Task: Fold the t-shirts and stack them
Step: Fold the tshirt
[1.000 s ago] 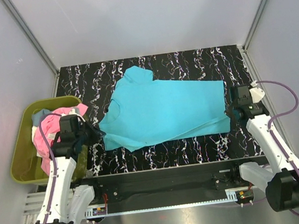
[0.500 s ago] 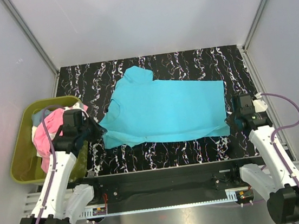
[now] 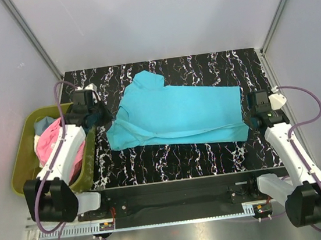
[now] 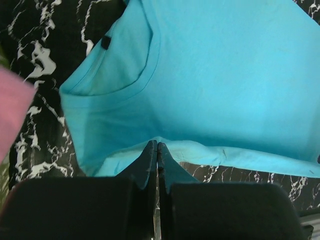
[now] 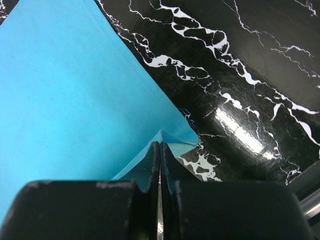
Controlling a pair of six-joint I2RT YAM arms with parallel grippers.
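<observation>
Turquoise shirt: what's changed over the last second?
The left hand, shut on the near left edge of the turquoise shirt, swung away from the arm bases, dragging that edge back. The right hand, shut on the near right corner, barely moved. The bin and the pink shirt inside stayed put.

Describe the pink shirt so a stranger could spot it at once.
Left of the black marbled table sits an olive-green plastic bin. The pink cloth t-shirt is heaped inside it, brighter than the grey-blue cloth at the bin's far end.
</observation>
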